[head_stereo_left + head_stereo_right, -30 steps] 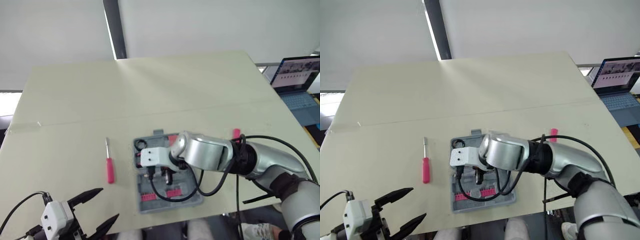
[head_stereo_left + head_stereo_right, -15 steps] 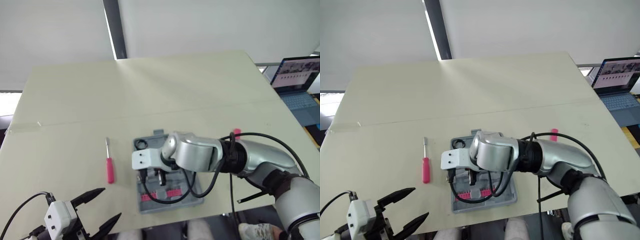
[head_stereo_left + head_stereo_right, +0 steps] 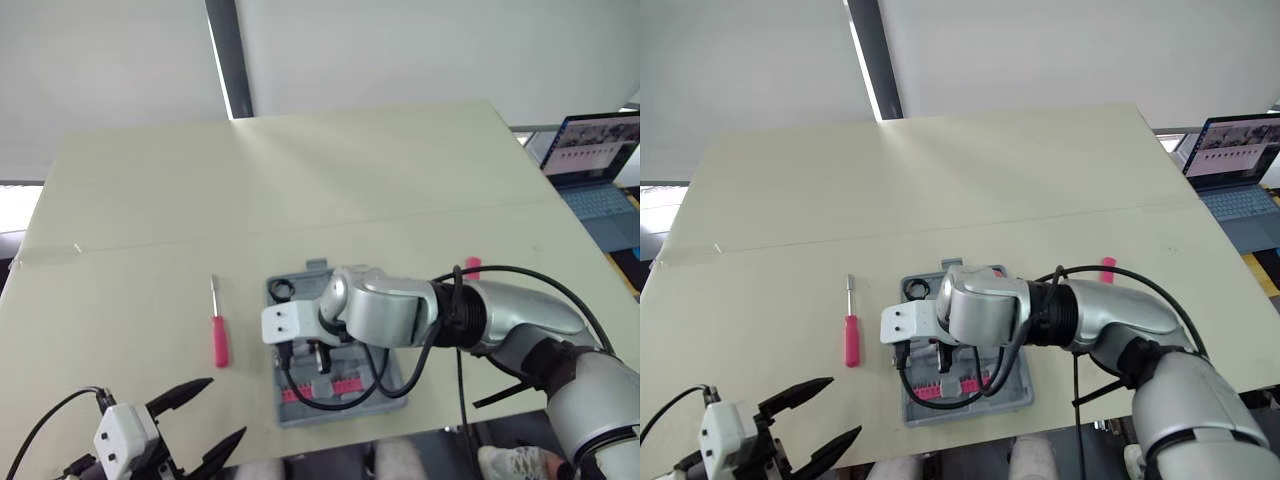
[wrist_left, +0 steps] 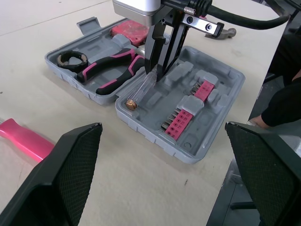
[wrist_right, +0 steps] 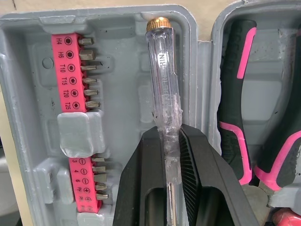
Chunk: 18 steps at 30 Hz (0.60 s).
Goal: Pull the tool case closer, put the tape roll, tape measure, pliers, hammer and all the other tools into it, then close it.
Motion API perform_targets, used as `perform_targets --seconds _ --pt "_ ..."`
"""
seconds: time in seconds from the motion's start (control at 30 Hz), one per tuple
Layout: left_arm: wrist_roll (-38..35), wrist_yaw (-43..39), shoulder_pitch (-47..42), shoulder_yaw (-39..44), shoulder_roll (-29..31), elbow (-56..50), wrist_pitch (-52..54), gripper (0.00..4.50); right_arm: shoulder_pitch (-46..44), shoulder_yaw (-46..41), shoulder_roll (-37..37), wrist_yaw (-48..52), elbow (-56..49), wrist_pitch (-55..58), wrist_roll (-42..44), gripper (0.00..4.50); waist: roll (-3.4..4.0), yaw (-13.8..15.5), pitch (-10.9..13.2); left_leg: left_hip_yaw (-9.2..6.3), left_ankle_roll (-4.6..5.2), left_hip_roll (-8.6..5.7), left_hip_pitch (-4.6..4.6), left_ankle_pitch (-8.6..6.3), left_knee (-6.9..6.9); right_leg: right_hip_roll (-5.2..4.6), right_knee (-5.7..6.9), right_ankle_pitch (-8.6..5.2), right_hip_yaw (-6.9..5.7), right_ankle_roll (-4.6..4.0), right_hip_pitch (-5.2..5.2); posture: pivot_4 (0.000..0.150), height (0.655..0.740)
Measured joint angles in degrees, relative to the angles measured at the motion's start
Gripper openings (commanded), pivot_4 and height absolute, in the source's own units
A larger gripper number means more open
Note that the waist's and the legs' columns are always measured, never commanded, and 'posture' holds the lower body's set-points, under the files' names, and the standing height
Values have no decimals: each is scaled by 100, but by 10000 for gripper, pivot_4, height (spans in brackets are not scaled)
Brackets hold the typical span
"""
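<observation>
The right pincer (image 5: 167, 135) is closed narrowly on a clear-handled screwdriver (image 5: 162, 84), which slants down from its fingers into the open tool case (image 4: 221, 94). A pink bit strip (image 5: 68, 70) lies to one side of the pincer and the pliers (image 5: 235, 94) to the other. The left pincer (image 3: 205, 418) is spread wide and holds nothing. A pink screwdriver (image 3: 220, 340) lies on the surface ahead of it.

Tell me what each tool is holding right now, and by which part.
The right tool pinches the clear-handled screwdriver at the handle's shaft end, brass cap free. The left tool is open and empty.
</observation>
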Motion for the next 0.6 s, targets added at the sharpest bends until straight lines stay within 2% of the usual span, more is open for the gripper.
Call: perform_targets --seconds 0.6 --pt "22 36 92 -103 -61 -149 -78 45000 -79 15 -30 0 -3 47 -4 433 0 2 0 0 0 0 0 0 0 0 0 0 0 0 -1 1500 7373"
